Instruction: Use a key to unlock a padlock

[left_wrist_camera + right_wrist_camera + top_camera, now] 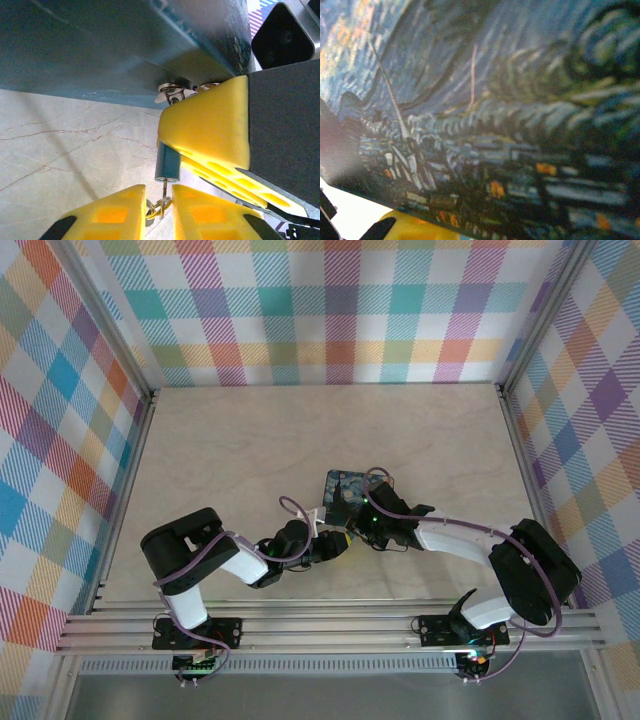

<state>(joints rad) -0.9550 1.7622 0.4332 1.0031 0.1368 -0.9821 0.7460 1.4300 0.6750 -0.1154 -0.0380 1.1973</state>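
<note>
The padlock (167,161), a small blue body, hangs from the hasp on the front of the starry-night tin (100,45), its silvery shackle (172,92) up at the tin's edge. My right gripper (358,528) is shut on the padlock's body; one yellow finger (210,130) covers its right side. The thin silver key (164,189) points up, its tip at the keyhole in the padlock's underside. My left gripper (159,212) is just below, its jaws closed in on the key and its ring (155,206). In the right wrist view, the tin's painted lid (485,115) is close up.
The tin (345,490) sits mid-table on the pale marbled surface (250,450). Both arms meet just in front of it. Aluminium rails (320,625) run along the near edge, and plaid walls close in the back and both sides.
</note>
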